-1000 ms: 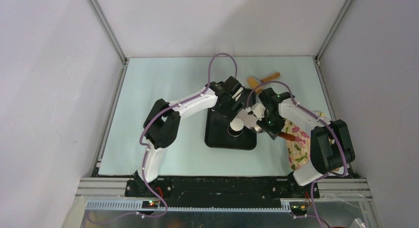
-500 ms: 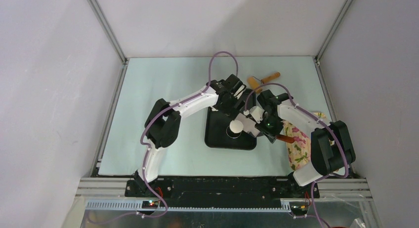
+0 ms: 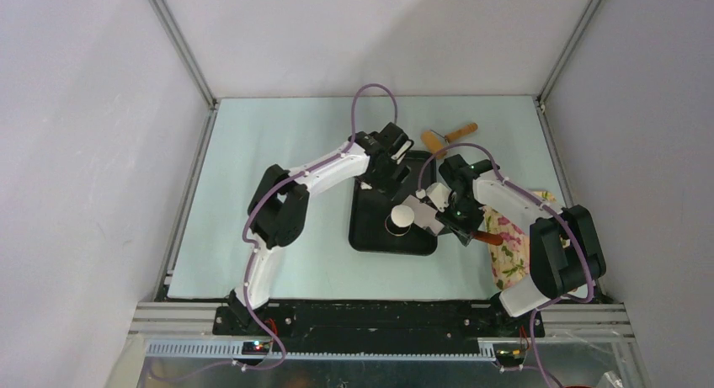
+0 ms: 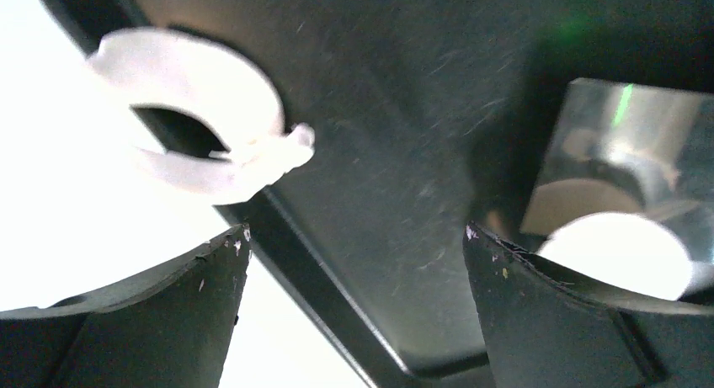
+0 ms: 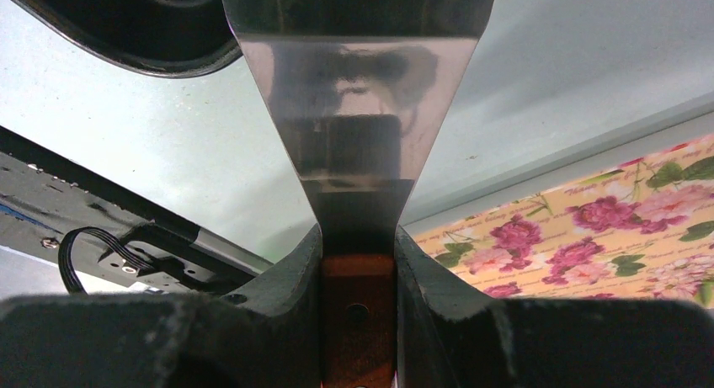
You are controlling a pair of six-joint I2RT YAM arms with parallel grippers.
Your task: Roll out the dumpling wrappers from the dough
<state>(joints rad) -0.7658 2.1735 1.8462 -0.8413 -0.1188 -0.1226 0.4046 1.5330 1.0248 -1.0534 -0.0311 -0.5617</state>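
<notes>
The dough (image 3: 402,211) is a small white ball near the middle of a black tray (image 3: 370,234). The tray lies on a pale green counter (image 3: 236,152). In the left wrist view we see the top of the ball low at the right, bright against the dark tray floor.

Just beside the ball, on its right, stands the flat steel blade of a scraper (image 5: 358,110). From these angles we cannot tell whether the blade touches the ball or stops just short of it. The right fingers (image 5: 282,291) are clenched on the scraper's reddish wooden handle, one on each side of it, with the blade reaching out ahead of them over the tray's right edge.

The left fingers (image 4: 126,312) are released and spread wide, with nothing between them. They hang over the far part of the tray, above its rim. There a thin, ragged white ring (image 4: 198,119), torn open at one side, lies at the tray's edge.

Farther out, a wooden rolling pin (image 3: 449,137) rests on the counter beyond the tray's far right corner. A flowered cloth (image 3: 508,247) lies to the right of the tray, partly under the right arm.
</notes>
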